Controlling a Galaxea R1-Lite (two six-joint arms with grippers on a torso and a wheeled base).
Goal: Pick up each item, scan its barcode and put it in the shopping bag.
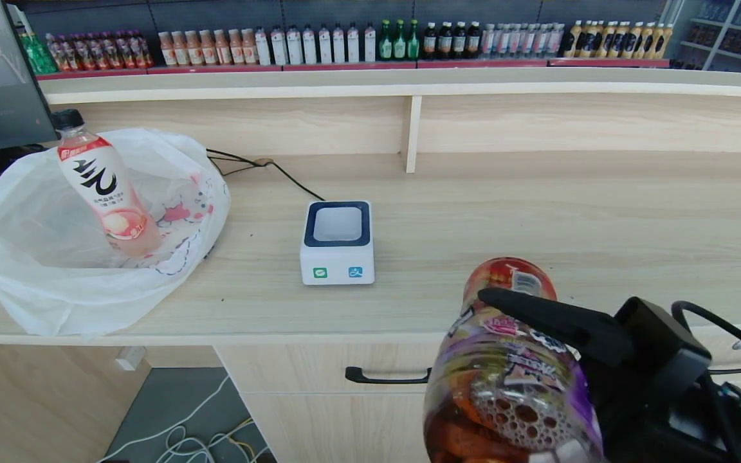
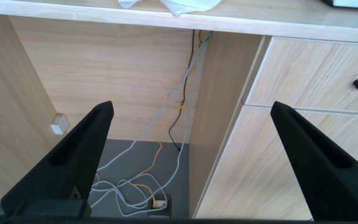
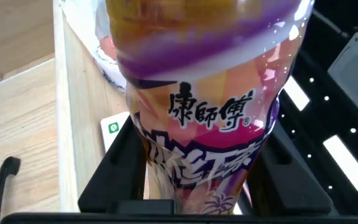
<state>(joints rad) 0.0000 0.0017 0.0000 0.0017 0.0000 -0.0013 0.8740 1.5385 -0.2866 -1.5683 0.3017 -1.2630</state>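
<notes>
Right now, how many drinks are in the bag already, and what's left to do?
One pink bottle is already in the shopping bag. The right gripper is holding a purple-labelled bottle near the front of the counter, short of the scanner. Still to do: scan that one and bag it. The left gripper is held open in front of the counter.

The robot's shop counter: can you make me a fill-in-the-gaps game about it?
1. The ____ arm's gripper holds the purple-labelled bottle.
2. Inside the shopping bag leans a pink bottle with a ____ cap.
3. The left gripper is held in front of the counter with its jaws ____.

Missing words: right; black; open.
</notes>
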